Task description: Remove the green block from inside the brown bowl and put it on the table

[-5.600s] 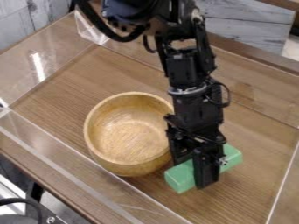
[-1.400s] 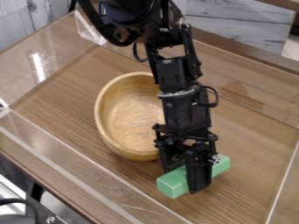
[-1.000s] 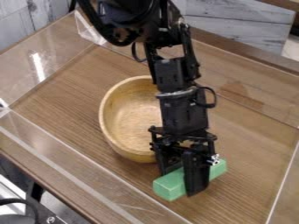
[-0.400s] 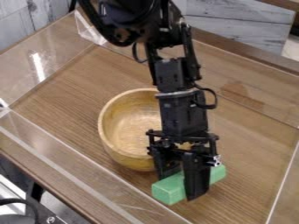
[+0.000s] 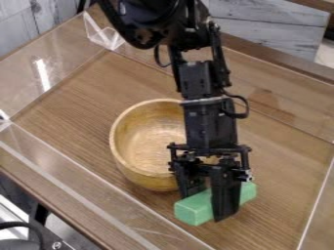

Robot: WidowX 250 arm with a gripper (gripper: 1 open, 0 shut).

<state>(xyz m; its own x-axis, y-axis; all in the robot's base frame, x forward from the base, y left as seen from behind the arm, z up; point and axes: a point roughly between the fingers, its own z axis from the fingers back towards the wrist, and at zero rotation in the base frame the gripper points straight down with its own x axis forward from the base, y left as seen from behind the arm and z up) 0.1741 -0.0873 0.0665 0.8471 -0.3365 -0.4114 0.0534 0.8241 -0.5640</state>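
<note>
The green block [image 5: 198,206] is outside the brown bowl [image 5: 154,144], just to the bowl's front right, low over the table [image 5: 78,98]. My gripper [image 5: 225,199] is shut on the green block, its black fingers clamped across the block's middle and hiding part of it. Whether the block rests on the wood or hangs slightly above it cannot be told. The bowl is empty, its grain showing inside, and the arm's lower links stand in front of its right rim.
Clear acrylic walls [image 5: 53,161] run along the table's front and left edges, close to the block. A wall also stands on the right [image 5: 318,220]. Bare wood lies behind and left of the bowl.
Since the earliest frame the block, still gripped, has shifted a little toward the front. Over the last second the gripper and block have barely moved.
</note>
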